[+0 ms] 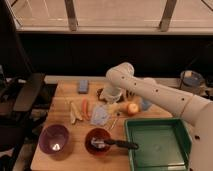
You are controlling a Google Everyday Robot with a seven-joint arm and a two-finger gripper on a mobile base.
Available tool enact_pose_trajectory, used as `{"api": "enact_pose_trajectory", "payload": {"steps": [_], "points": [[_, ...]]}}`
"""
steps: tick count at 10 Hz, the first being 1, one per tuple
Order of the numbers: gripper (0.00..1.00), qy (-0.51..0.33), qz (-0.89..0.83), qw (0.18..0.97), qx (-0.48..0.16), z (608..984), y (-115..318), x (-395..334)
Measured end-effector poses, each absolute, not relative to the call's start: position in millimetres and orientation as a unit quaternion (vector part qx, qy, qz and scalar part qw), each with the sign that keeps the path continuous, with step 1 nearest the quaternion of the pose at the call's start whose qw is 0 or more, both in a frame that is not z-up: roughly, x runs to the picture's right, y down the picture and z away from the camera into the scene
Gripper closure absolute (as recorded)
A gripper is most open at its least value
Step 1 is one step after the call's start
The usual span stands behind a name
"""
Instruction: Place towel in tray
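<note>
Wooden bench [64, 97] in dim light carries everything. Nearest, on the right, sits the green tray [128, 147]. To its left are a red bowl [97, 141] and a purple bowl [54, 138]. Just beyond the red bowl lies the towel [99, 114], a pale, crumpled cloth lying fairly flat. My gripper [110, 95] hangs just beyond it, near the bench's middle; whether it is apart or together I cannot tell. I judge this to be the reach: next I must come down onto the towel and pinch a fold.
</note>
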State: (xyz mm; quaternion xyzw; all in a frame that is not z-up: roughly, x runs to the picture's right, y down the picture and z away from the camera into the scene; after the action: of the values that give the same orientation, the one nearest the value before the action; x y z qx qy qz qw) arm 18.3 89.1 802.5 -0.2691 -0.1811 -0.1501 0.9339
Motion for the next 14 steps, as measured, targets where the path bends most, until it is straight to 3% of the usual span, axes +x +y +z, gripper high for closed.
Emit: {"api": "enact_pose_trajectory", "payload": {"steps": [6, 14], "points": [[0.35, -0.15, -0.158, 0.95, -0.224, 739.6, 31.3, 34.0], [0.35, -0.147, -0.161, 0.95, -0.222, 744.3, 33.7, 34.5]]}}
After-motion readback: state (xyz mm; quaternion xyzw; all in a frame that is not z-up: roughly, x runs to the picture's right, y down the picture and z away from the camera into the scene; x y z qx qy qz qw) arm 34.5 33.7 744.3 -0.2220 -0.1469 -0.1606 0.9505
